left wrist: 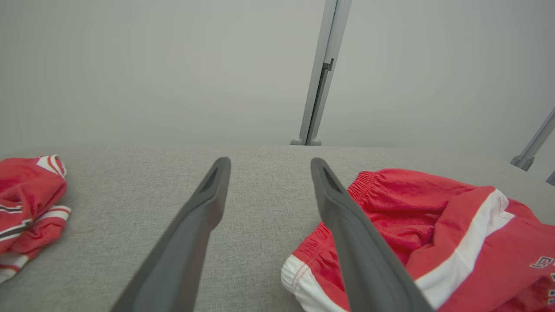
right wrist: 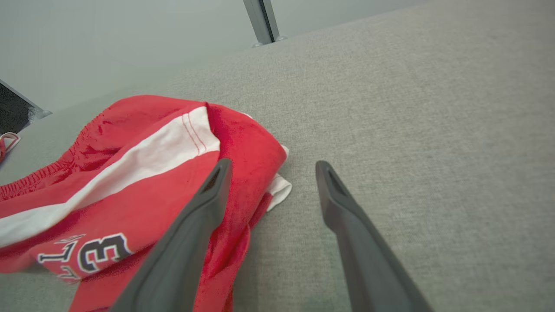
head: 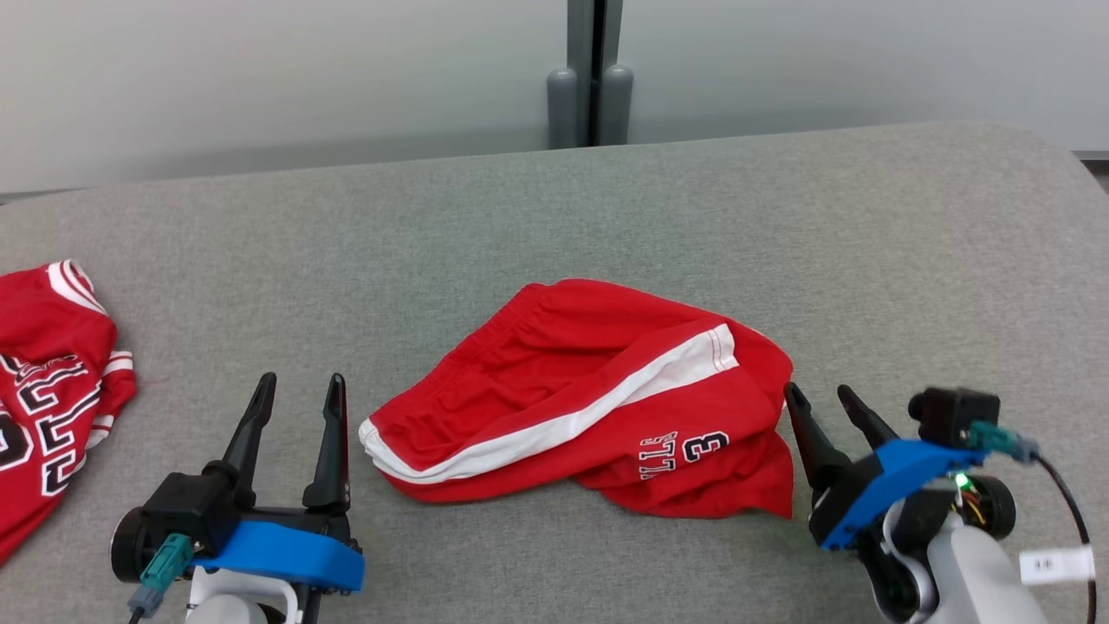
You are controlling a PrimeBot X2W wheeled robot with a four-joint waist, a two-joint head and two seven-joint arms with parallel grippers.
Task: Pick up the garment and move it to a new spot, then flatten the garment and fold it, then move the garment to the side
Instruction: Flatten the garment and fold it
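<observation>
The garment (head: 589, 394) is a pair of red shorts with a white side stripe and a printed number, lying crumpled in a loose heap on the grey table (head: 554, 217). My left gripper (head: 299, 392) stands open just left of its hem corner, nothing between the fingers. In the left wrist view the shorts (left wrist: 433, 229) lie to the right of my open left gripper (left wrist: 269, 167). My right gripper (head: 816, 399) is open at the garment's right edge. In the right wrist view the shorts (right wrist: 143, 182) spread left of my open right gripper (right wrist: 272, 169), whose left finger (right wrist: 190, 234) overlaps the cloth.
A second red garment (head: 48, 381), a jersey with black and white lettering, lies bunched at the table's left edge, also seen as a red jersey (left wrist: 26, 199) in the left wrist view. A grey post (head: 591, 78) stands behind the table's far edge against a pale wall.
</observation>
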